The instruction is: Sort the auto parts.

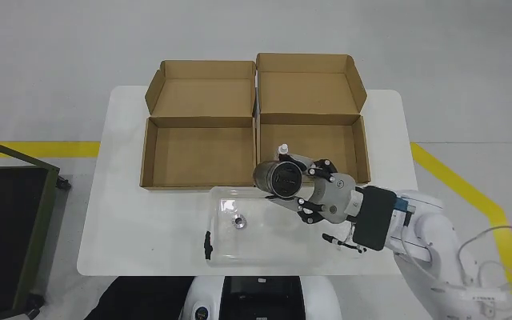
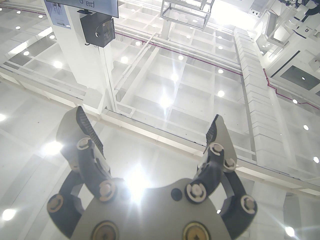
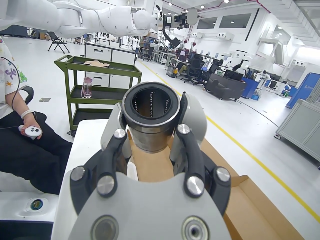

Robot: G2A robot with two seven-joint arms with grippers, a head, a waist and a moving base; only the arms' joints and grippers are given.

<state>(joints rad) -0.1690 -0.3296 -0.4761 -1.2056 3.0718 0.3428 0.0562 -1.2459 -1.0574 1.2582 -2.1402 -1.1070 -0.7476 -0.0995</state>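
Nearest the robot, a clear plastic tray (image 1: 264,240) lies on the white desk (image 1: 120,208). It has a small silver metal ring (image 1: 238,222) inside and a small black piece (image 1: 207,244) at its edge. Just beyond, the right gripper (image 3: 152,126) is clamped on a dark steel cylindrical bearing (image 1: 276,178), held over the tray's far rim by the right brown cardboard box (image 1: 328,148). A small white part (image 1: 284,150) already lies in that box, and the left brown cardboard box (image 1: 200,152) sits beside it. The left gripper (image 2: 148,121) points at the ceiling, jaws apart. Sorting looks partway done: the bearing needs placing, and the ring remains.
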